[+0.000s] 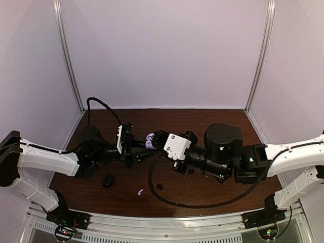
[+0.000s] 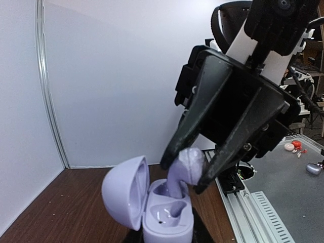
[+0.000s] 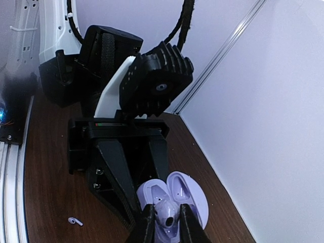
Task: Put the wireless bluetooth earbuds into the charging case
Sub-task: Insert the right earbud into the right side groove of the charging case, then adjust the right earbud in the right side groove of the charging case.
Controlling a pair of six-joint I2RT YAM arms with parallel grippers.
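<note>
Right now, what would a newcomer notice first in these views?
The meeting above mid-table: the left tool clamps an open lilac charging case, while the right tool pinches a lilac earbud with its stem pointing down into the case. Next, a lone lilac earbud lies on the brown table towards the near edge, between the two bases.

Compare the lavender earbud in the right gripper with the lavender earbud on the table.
The lavender earbud is pinched upright in the right gripper, stem in the open charging case; the other earbud lies flat on the table. Both are lavender. Both have stems.
</note>
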